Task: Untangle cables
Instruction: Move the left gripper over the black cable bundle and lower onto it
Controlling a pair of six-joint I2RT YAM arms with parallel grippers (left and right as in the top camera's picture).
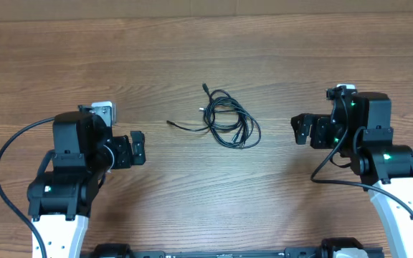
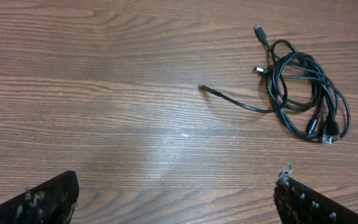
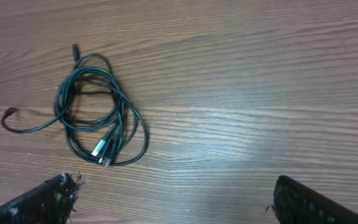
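cables (image 1: 229, 123): tangled loose bundle on desk (image 1: 192, 43), one plug end trailing out | left pincer (image 1: 140, 148): fingers spread, empty, well apart from cables | right pincer (image 1: 298, 131): fingers spread, empty, near cables, not touching

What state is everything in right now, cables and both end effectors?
cables: tangled in one loose coil, ungrasped, one end trailing out.
left end effector: open, empty, clear of the cables.
right end effector: open, empty, clear of the cables.
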